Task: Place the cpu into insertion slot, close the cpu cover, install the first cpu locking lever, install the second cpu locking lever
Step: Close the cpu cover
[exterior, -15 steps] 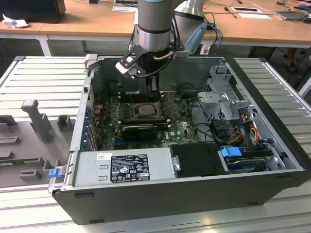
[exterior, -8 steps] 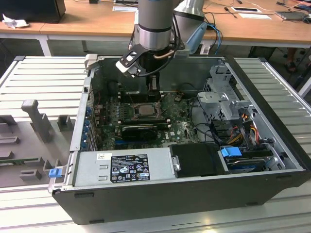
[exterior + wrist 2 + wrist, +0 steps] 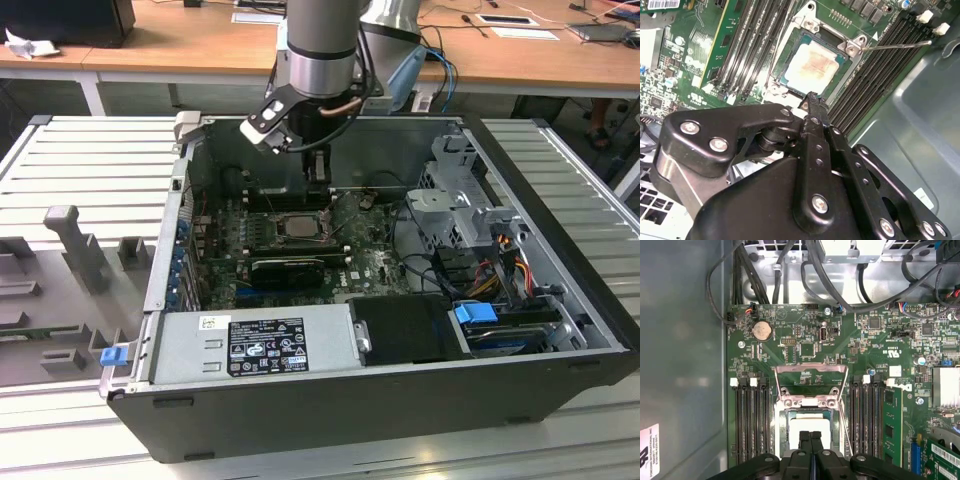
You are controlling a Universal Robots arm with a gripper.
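The cpu (image 3: 297,226) lies seated in the insertion slot (image 3: 783,432), silver face up. The cpu cover (image 3: 812,368) stands flipped open at one edge of the slot, green board showing through its cut-out. Just above the slot hangs the gripper (image 3: 318,178), fingers (image 3: 805,440) pressed together on nothing. A thin locking lever (image 3: 895,46) juts loose beside the slot. A drive cage (image 3: 470,215) sits to the exterior view's right of the slot.

Open computer case (image 3: 300,420) lies on ribbed grey table (image 3: 90,160).

One cpu (image 3: 812,65), one insertion slot (image 3: 786,50), one cpu cover (image 3: 810,369) — one claw (image 3: 810,435), one coin battery (image 3: 761,330)
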